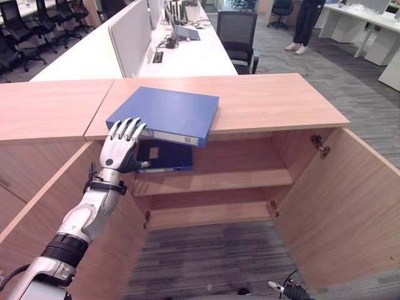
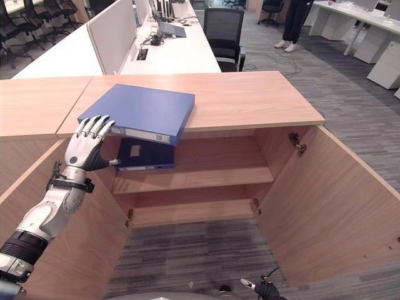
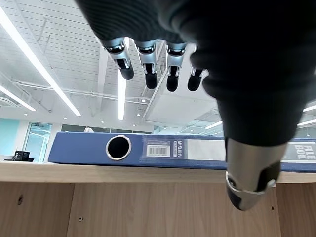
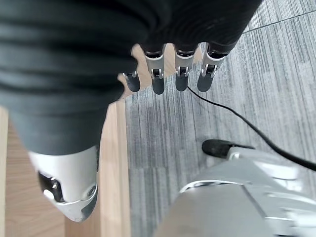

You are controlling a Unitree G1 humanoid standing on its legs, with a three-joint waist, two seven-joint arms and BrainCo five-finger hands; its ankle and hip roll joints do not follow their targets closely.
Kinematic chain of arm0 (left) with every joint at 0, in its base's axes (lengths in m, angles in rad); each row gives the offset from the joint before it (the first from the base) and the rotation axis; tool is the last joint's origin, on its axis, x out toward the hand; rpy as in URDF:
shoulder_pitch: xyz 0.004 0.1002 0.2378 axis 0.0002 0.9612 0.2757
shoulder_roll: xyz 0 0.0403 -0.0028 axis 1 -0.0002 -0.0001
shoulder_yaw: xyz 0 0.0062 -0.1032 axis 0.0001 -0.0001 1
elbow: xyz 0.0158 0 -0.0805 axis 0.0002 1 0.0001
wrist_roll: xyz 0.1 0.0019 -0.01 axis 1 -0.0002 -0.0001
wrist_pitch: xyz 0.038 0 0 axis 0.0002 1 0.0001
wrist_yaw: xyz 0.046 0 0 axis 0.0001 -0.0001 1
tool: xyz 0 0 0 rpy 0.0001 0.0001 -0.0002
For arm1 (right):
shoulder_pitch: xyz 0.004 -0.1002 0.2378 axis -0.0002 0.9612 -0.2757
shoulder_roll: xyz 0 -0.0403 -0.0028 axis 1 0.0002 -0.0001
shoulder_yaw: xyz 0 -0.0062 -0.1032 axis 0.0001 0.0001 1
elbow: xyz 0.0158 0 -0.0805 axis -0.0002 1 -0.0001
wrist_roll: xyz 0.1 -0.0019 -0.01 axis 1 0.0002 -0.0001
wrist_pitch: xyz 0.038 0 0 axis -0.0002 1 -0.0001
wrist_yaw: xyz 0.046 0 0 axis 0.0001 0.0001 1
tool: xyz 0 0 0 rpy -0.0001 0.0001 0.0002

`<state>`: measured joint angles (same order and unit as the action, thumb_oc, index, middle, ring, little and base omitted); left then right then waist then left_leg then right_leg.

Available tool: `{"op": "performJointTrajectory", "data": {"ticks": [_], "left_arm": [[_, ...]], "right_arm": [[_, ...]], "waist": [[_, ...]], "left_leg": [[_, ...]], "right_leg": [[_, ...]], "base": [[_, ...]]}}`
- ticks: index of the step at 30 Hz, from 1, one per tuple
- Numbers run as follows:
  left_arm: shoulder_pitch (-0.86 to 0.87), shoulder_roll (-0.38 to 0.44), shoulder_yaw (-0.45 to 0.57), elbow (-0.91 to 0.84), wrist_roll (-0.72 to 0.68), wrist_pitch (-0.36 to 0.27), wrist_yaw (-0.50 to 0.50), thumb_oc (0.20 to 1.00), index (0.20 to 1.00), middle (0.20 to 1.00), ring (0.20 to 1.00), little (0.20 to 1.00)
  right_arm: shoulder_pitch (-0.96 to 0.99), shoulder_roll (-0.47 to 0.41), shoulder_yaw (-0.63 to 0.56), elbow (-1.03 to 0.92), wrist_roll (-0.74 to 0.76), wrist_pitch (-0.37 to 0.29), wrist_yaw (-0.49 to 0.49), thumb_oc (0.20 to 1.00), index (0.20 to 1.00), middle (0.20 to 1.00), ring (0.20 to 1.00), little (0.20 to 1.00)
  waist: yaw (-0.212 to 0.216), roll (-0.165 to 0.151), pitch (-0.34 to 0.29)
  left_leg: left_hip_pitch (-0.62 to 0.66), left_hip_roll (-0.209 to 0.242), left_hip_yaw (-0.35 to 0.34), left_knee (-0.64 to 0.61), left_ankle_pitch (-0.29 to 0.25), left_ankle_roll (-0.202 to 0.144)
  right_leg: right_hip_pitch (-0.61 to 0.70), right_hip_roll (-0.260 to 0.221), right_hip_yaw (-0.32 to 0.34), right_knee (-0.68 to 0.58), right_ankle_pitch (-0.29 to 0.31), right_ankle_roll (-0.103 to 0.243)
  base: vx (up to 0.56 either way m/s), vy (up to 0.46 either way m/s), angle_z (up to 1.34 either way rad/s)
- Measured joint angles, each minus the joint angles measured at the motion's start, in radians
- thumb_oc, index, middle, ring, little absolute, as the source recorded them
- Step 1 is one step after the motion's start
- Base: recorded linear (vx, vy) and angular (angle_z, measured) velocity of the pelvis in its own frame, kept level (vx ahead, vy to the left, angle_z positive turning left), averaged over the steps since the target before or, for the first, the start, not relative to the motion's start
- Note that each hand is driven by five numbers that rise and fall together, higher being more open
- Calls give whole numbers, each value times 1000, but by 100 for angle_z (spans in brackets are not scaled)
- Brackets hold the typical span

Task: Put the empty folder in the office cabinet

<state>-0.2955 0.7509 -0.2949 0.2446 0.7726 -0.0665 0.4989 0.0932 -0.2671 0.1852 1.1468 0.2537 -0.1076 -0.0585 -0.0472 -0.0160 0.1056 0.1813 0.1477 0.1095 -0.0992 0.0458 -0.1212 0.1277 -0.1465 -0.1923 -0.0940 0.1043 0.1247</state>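
Straight, spread fingers of the left hand (image 1: 119, 150) are near the blue folder's (image 1: 167, 112) overhanging spine on the cabinet (image 1: 262, 100) top; unpinched, it could slide off. Right hand (image 4: 168, 74) hangs relaxed.

Even, bright light from ceiling strip lights (image 3: 29, 47) (glaring), soft shadow inside the cabinet (image 1: 212, 187).

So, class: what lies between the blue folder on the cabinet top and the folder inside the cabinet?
In the eye views, the cabinet top's front edge and the left hand.
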Motion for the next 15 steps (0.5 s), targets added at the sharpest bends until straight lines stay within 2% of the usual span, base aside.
{"op": "performJointTrajectory", "data": {"ticks": [3,7,15], "left_arm": [[-56,1,-58,15,2,8,-9,1000,1000,1000,1000,1000],[-85,0,-86,30,3,15,-11,1000,1000,1000,1000,1000],[-155,-4,-151,39,40,15,-21,1000,1000,1000,1000,1000]], "right_arm": [[2,-1,0,34,-1,3,-1,1000,1000,1000,1000,1000],[6,-3,0,34,-1,4,-1,1000,1000,1000,1000,1000],[6,-5,0,41,-1,5,-1,1000,1000,1000,1000,1000]], "waist": [[-2,3,-6],[-24,9,-13],[-29,12,-18]], "left_leg": [[3,0,5,0,0,0],[4,0,11,0,-2,1],[20,0,17,0,-3,1]], "right_leg": [[0,0,6,0,1,0],[3,1,13,0,2,0],[10,1,18,0,2,0]], "base": [[12,2,-4],[7,1,-5],[2,0,-1]]}}
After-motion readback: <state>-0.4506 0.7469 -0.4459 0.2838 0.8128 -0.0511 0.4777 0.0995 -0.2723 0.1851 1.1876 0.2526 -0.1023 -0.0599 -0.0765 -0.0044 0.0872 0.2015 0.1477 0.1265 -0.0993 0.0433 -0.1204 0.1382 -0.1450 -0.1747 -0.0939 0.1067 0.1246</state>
